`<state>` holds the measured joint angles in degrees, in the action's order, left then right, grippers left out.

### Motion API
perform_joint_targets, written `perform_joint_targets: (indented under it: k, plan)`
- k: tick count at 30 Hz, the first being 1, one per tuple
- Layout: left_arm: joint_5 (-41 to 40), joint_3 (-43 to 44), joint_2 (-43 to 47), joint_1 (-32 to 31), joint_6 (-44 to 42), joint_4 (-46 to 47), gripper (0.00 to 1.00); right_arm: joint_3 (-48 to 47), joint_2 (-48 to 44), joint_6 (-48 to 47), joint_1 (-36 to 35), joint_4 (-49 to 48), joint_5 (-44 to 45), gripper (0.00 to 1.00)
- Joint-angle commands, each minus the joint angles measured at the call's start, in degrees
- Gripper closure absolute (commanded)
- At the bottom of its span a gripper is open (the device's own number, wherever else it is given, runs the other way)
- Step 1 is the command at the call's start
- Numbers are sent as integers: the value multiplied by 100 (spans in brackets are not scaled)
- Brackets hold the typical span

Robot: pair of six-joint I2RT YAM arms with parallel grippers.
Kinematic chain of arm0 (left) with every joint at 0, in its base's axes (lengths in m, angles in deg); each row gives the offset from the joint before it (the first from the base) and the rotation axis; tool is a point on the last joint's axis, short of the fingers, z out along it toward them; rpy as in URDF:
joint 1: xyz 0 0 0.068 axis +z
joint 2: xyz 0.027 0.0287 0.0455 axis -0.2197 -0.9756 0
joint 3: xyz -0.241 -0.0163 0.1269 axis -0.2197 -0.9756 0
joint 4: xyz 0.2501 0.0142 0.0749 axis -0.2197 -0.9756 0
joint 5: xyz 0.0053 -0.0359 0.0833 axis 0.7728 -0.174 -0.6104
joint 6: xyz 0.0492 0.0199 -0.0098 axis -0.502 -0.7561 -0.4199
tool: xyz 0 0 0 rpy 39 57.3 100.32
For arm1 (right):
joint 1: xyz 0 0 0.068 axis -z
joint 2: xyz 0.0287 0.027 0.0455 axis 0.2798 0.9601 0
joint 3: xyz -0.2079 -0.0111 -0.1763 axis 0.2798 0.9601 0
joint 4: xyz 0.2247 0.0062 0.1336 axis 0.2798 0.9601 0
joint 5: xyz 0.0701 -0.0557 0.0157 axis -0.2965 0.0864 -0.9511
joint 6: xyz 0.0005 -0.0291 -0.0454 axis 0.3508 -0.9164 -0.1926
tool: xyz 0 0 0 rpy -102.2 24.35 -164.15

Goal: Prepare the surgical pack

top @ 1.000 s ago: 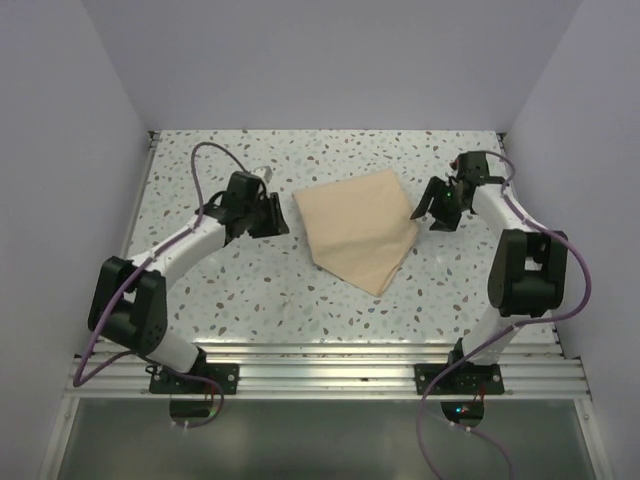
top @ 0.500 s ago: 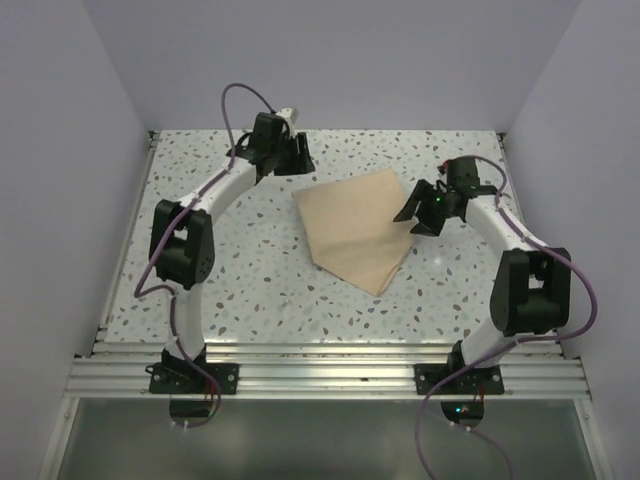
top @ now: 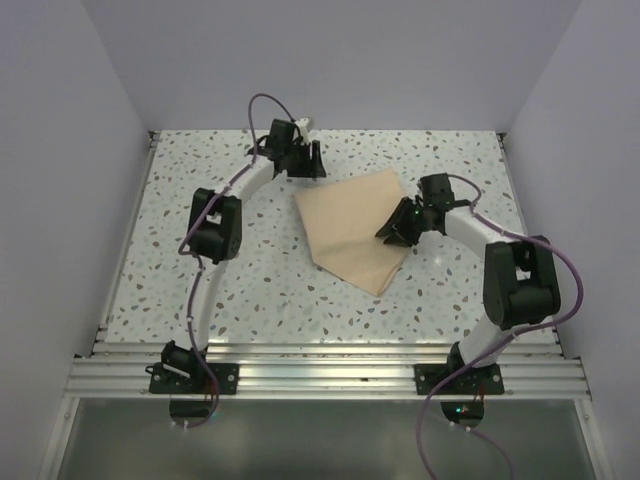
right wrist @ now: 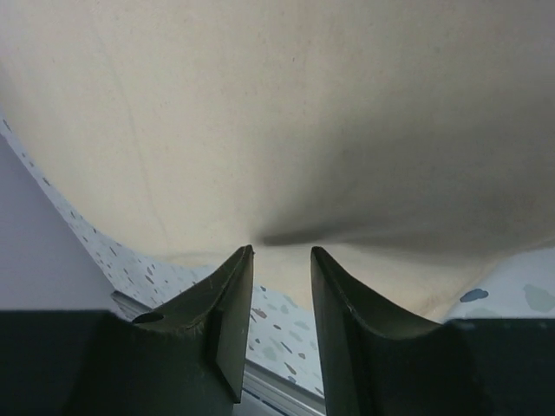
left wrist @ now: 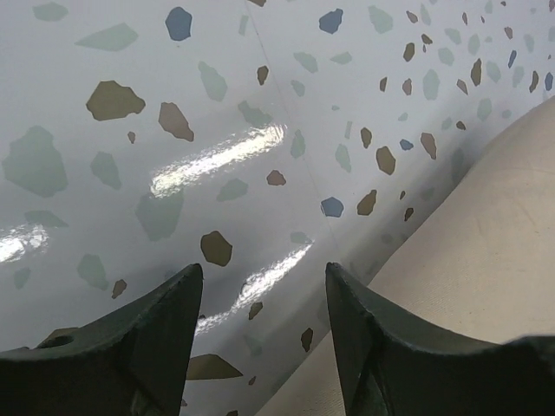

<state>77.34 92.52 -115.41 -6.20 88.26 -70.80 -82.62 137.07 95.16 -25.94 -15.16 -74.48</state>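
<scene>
The surgical pack shows as a folded tan-beige wrap sheet (top: 350,228) lying flat in the middle of the speckled table. My left gripper (top: 306,160) reaches far back, just beyond the wrap's back-left edge. In the left wrist view this left gripper (left wrist: 263,277) stands open over bare table, and the wrap (left wrist: 473,260) lies to the right of its fingers. My right gripper (top: 393,228) sits low at the wrap's right edge. Seen from the right wrist, the right gripper (right wrist: 282,253) has its jaws narrowly apart, with the wrap's (right wrist: 286,113) edge at the fingertips.
The speckled table (top: 230,290) is boxed in by pale walls at the left, back (top: 330,60) and right. An aluminium rail (top: 330,375) with both arm bases runs along the near edge.
The left arm swung from the table's left side to the back, by the wrap's far edge, and its jaws widened. The right gripper moved left onto the wrap's right edge, jaws narrowing.
</scene>
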Motion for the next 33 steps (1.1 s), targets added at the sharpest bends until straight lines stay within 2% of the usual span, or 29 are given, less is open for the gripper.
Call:
perform_joint_targets:
  k: [1,6,10,19,24,30,33]
  plan:
    - [525,65,-35,-26,-227,260,38,-337,413,49,3,-135,154,64]
    - [736,-128,61,-149,-218,312,39,-364,738,-179,3,409,558,68]
    - [780,-427,271,-360,-296,269,40,-416,967,-215,3,375,689,72]
    - [500,-2087,1316,-624,-306,629,42,-953,1302,-540,222,928,1340,80]
    - [-194,-2484,1748,-651,-358,269,41,-1119,1249,-777,372,1016,1366,82]
    - [-1354,-2230,2178,-738,-437,-442,37,-1357,1126,-1032,380,1280,1393,80]
    - [-2135,-1843,2258,-993,-551,-952,33,-1349,881,-1067,380,1385,1419,76]
